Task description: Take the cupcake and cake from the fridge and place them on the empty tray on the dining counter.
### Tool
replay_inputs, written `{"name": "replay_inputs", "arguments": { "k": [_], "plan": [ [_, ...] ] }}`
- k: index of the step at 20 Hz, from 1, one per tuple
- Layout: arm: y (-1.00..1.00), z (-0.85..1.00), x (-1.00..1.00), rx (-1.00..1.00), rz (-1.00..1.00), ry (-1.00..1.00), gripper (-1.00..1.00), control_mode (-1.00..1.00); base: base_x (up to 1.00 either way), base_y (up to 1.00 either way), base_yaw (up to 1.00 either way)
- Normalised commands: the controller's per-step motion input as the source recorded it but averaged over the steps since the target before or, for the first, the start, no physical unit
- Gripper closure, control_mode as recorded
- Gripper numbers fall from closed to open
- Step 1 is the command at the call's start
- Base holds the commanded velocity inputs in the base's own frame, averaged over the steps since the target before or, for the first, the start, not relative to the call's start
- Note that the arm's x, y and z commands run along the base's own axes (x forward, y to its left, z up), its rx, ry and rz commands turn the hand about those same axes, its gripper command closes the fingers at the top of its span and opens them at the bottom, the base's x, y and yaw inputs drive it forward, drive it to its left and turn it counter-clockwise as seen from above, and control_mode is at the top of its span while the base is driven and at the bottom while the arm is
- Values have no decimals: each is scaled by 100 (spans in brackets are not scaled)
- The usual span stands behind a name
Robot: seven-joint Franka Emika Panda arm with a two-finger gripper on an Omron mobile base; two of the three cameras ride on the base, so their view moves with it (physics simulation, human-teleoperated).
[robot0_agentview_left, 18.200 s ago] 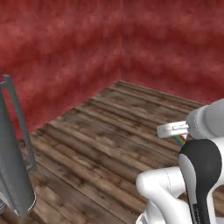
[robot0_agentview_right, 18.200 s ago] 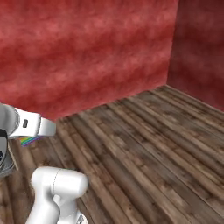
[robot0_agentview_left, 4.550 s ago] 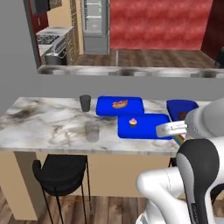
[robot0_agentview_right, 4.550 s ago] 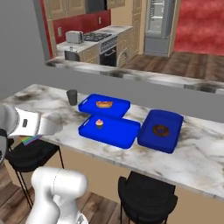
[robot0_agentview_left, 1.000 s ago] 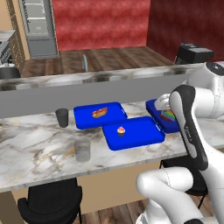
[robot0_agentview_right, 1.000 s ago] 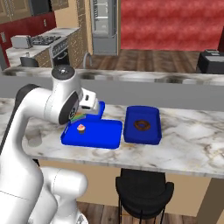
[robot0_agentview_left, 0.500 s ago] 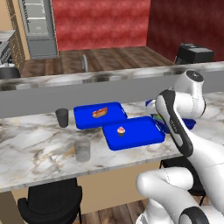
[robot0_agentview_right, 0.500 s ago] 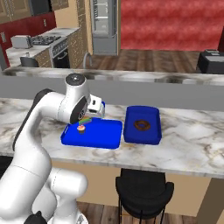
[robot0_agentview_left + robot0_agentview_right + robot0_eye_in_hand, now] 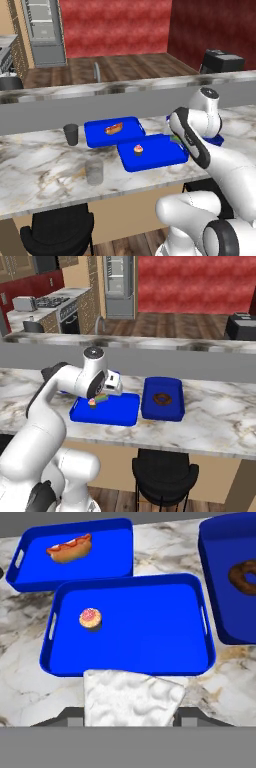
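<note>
My gripper [image 9: 131,713] is shut on the cake [image 9: 132,696], a white-topped wedge at the bottom of the hand view. In the right base view its coloured layers mark the cake [image 9: 102,399] under the hand, against the far left part of the tray [image 9: 117,413]. The blue tray [image 9: 145,629] lies just ahead on the dining counter [image 9: 20,662]. The cupcake [image 9: 90,618] stands on the tray's left side, apart from the cake. From the left base view the cupcake [image 9: 137,149] and tray [image 9: 160,152] show beside my arm. The fridge [image 9: 45,32] stands far back.
A blue tray with a hot dog [image 9: 70,548] lies behind the tray. Another with a dark doughnut [image 9: 245,577] lies to its right. A dark cup [image 9: 71,134] and a glass [image 9: 94,171] stand left on the counter. Stools [image 9: 162,471] sit below; a raised ledge [image 9: 125,90] runs behind.
Over the last second the arm has swung down and in toward the tray, carrying the cake with it. Before that the base drove to the counter.
</note>
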Motion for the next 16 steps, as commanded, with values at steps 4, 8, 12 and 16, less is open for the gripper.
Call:
{"name": "replay_inputs", "arguments": {
  "k": [4,8,12,16],
  "plan": [
    [0,-39,36,0,0,0,100,-100,0,0,0],
    [0,-40,31,0,0,0,100,-100,0,0,0],
    [0,-39,29,0,0,0,100,-100,0,0,0],
    [0,-33,27,0,0,0,100,-100,0,0,0]
  ]
}}
